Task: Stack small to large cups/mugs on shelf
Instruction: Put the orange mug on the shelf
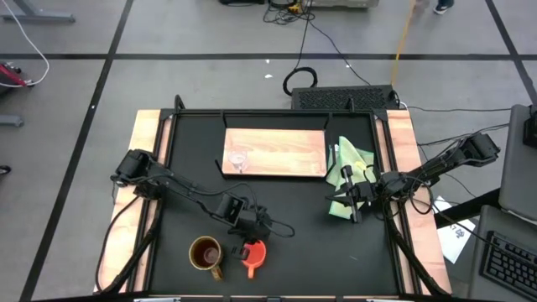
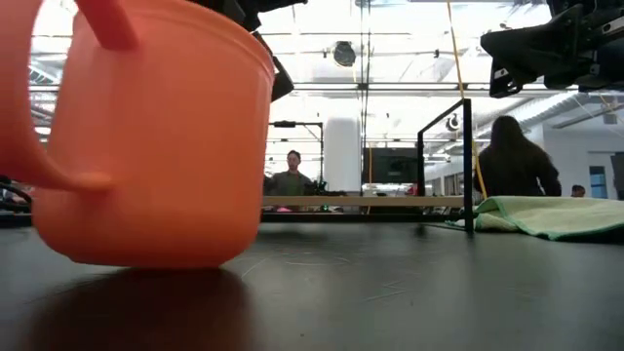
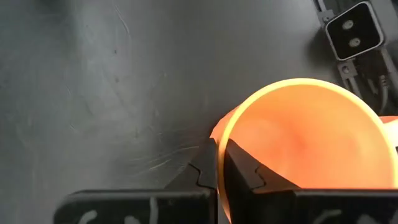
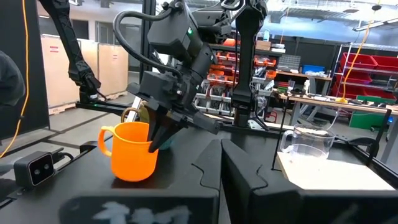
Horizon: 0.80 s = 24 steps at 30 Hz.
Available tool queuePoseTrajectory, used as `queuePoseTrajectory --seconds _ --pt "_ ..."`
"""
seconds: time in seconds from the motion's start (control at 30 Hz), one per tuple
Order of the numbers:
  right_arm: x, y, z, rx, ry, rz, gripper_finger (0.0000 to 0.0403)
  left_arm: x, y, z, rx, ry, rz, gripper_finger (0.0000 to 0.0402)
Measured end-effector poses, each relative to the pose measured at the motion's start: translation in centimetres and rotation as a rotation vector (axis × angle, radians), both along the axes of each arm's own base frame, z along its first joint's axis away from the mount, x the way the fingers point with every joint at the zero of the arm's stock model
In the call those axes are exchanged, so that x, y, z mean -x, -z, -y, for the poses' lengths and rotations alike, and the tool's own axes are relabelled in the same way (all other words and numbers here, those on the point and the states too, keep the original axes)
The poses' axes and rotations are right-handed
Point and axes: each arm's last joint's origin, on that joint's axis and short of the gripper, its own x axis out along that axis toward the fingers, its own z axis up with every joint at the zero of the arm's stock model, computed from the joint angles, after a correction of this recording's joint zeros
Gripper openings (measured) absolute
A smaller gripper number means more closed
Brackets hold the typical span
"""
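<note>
Shelf (image 1: 277, 151) at the bench's far side, glass cup (image 1: 239, 160) on it. Brown mug (image 1: 205, 252) near the front edge, just beside the orange cup (image 1: 254, 252). Left gripper (image 3: 219, 180) fingers clamped on the orange rim — thin pinch, could tilt or slip on lifting. Right gripper (image 1: 359, 199) fingers together, over the cloth (image 1: 348, 172).

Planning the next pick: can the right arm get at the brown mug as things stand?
Probably not easily. The brown mug sits at the left front; the orange cup and left pincer, shut on its rim, lie between it and the right pincer.
</note>
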Motion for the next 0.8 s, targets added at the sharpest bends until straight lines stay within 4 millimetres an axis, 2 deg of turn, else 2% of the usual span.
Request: queuePoseTrajectory --seconds 0.27,0.57,0.73,0.8 --pt "0.0 0.1 0.0 0.003 0.0 -0.011 0.0 0.0 -1.2 0.2 -0.055 0.05 0.111 0.0006" --pt "0.0 0.2 0.0 -0.01 -0.003 -0.026 0.0 1.1 -5.0 -0.3 -0.14 0.068 0.272 0.0005" --pt "0.0 0.2 0.0 -0.009 -0.003 -0.026 0.0 2.2 -6.6 -1.5 -0.192 0.027 0.306 0.0005" --pt "0.0 0.2 0.0 -0.009 -0.002 -0.025 0.0 2.8 -6.7 -2.4 -0.202 0.005 0.3 0.0005"
